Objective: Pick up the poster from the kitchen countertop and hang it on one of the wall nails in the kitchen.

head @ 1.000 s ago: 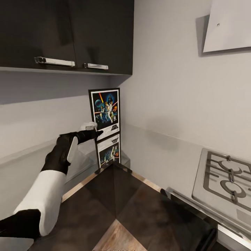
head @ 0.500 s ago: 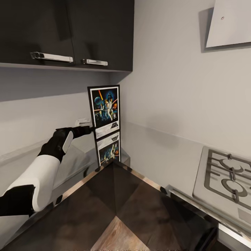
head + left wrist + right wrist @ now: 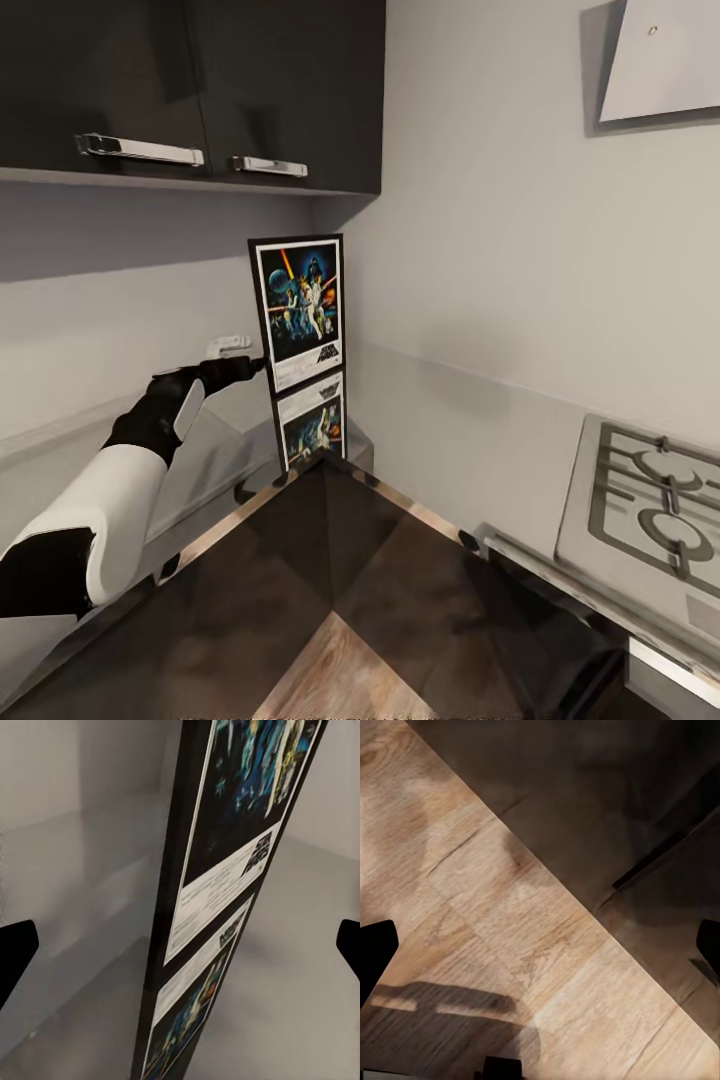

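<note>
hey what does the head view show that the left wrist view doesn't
Head view alone: the left arm reaching toward the poster, dark wall cabinets, the gas hob and the wider kitchen countertop. Left wrist view alone: the left gripper wide open, its fingertips astride the poster's frame edge. Both: the upright poster and its mirror image in the glossy counter.

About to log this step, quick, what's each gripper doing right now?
Left gripper: open, fingers either side of the poster edge, not clamped.
Right gripper: open, holding nothing.

The black-framed poster [image 3: 298,312] stands upright in the glossy light grey kitchen countertop's [image 3: 330,560] corner.
</note>
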You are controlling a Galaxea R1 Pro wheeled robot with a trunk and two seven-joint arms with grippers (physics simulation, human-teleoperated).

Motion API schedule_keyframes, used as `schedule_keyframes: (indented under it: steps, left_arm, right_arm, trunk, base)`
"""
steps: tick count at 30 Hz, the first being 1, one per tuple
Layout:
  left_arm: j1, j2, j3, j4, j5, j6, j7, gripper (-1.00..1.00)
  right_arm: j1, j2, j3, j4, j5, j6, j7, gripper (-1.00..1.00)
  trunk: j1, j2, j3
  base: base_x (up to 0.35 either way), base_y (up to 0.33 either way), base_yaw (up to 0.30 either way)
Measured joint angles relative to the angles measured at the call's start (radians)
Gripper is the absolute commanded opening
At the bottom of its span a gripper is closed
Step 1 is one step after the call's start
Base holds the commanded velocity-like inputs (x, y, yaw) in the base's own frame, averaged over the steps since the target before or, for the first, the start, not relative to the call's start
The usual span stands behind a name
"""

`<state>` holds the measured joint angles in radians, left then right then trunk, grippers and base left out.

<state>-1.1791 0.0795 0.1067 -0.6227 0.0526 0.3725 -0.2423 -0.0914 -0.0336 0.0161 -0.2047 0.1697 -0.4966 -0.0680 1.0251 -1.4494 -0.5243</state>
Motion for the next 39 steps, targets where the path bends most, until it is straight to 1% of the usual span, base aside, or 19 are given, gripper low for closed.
schedule_keyframes:
  steps: [9, 16, 26, 39]
  left_arm:
    - [0.000, 0.005, 0.001, 0.001, 0.000, -0.009, -0.002, 1.00]
    - [0.000, 0.005, 0.002, 0.002, -0.001, -0.010, -0.026, 1.00]
    - [0.000, 0.005, 0.002, 0.003, -0.001, -0.010, -0.031, 1.00]
    - [0.000, 0.010, 0.002, 0.003, -0.001, -0.010, -0.031, 1.00]
  right_arm:
    - [0.000, 0.000, -0.001, 0.000, 0.000, 0.000, 0.000, 1.00]
    - [0.000, 0.000, 0.000, 0.000, 0.001, 0.000, 0.000, 1.00]
    - [0.000, 0.000, 0.000, 0.000, 0.001, 0.000, 0.000, 1.00]
    - [0.000, 0.000, -0.001, 0.000, 0.001, 0.000, 0.000, 1.00]
  trunk:
    - [0.000, 0.000, -0.014]
    - [0.000, 0.000, -0.026]
    - [0.000, 0.000, -0.041]
    - [0.000, 0.000, -0.044]
  base:
    - [0.000, 0.000, 0.000]
    - [0.000, 0.000, 0.000]
    - [0.000, 0.000, 0.000]
    - [0.000, 0.000, 0.000]
